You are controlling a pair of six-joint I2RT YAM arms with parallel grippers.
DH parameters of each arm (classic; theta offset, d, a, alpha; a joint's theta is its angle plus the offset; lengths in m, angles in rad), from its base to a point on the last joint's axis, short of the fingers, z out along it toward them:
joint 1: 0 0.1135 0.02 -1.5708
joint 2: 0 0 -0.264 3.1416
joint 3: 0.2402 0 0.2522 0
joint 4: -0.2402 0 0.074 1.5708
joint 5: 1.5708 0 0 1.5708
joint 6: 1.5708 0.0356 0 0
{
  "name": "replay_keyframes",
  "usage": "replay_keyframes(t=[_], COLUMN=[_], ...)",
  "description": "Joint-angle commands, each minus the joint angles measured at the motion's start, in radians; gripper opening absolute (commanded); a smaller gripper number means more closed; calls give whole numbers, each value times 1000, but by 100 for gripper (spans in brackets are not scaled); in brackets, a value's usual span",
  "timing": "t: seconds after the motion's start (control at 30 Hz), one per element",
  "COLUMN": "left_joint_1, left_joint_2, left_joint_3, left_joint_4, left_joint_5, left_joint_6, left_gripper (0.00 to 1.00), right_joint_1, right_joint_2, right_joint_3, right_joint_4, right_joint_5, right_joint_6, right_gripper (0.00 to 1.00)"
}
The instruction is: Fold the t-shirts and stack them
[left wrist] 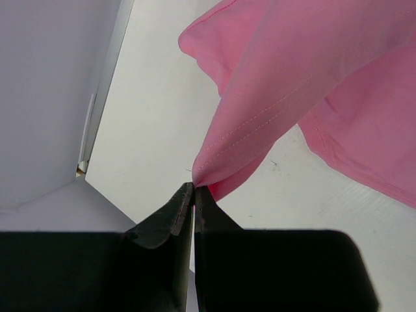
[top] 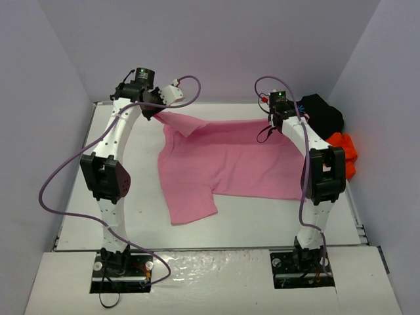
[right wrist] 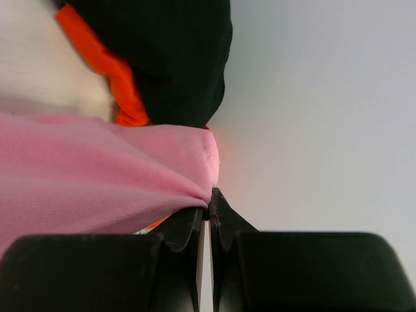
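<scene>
The pink t-shirt (top: 223, 161) is held up along its far edge, the rest draping onto the table. My left gripper (top: 155, 113) is shut on its far left corner; in the left wrist view the pink cloth (left wrist: 273, 104) runs up from the pinched tips of the gripper (left wrist: 194, 187). My right gripper (top: 273, 121) is shut on the far right corner, where the pink fabric (right wrist: 97, 169) bunches at the tips of the gripper (right wrist: 208, 203). The black t-shirt (top: 321, 110) and the orange t-shirt (top: 346, 152) lie crumpled at the far right; both the black one (right wrist: 162, 58) and the orange one (right wrist: 117, 78) show in the right wrist view.
Grey walls enclose the white table (top: 131, 216) on the left, the back and the right. The table's far left corner (left wrist: 81, 170) shows in the left wrist view. A purple cable (top: 52, 190) loops off the left arm.
</scene>
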Motion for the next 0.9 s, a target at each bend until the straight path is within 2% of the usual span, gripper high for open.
replay_keyframes(t=[0.0, 0.3, 0.7, 0.77, 0.8, 0.87], left_joint_1=[7, -2, -64, -75, -82, -88], left_joint_2=[-96, -136, -152, -144, -141, -134], left_joint_3=[57, 55, -28, -43, -47, -53], left_joint_4=[-35, -88, -164, -174, -180, -195], left_joint_5=[27, 63, 90, 92, 94, 105], left_joint_6=[-20, -25, -6, -3, -1, 10], left_gripper=[0, 0, 0, 0, 1, 8], right_joint_1=[-4, 2, 20, 23, 23, 23], right_joint_2=[-81, -158, -157, -135, -121, -101], right_joint_3=[12, -82, -207, -206, -204, -200], right_joint_4=[20, 7, -154, -202, -221, -280], right_joint_5=[61, 46, -40, -64, -78, -102], right_joint_6=[-47, -85, -48, -28, -21, -6], right_gripper=[0, 0, 1, 3, 7, 26])
